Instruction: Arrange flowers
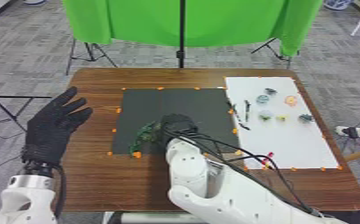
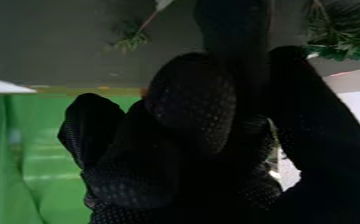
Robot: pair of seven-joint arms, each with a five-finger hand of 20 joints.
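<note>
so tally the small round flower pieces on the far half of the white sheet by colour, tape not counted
Orange piece: 1
Yellowish piece: 1
Bluish, greyish or greenish pieces: 4
Total: 6

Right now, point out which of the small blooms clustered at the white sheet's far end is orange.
The orange bloom is the rightmost of the far three on the white sheet; the others look bluish, pale or yellowish.

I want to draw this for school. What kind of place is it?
Probably a robot lab: there's a white robot arm over a table, orange marks around a black mat, and a green cloth hung up behind.
</note>
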